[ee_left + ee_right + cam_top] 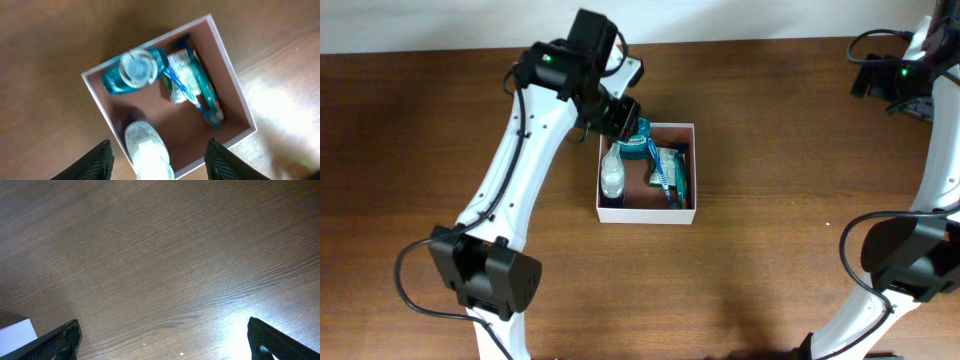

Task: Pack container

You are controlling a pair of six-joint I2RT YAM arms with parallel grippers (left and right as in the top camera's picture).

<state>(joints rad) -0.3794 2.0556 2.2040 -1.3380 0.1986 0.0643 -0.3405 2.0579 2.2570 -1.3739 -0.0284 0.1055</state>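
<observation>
The container [647,212] is a square shallow box with white walls and a reddish-brown inside, at the table's middle. It also shows in the left wrist view [235,85]. Inside lie a teal bottle [131,71], a pale white bottle [147,150] along the left wall, a tube [183,75] and a blue toothbrush [192,97]. My left gripper [159,162] is open and empty, above the container's edge near the pale bottle. In the overhead view it [620,118] hovers over the box's back left corner. My right gripper [162,342] is open and empty over bare table.
The brown wooden table [780,290] surrounds the box. A white corner [15,332] shows at the lower left of the right wrist view. The right arm's base [905,80] stands at the front right.
</observation>
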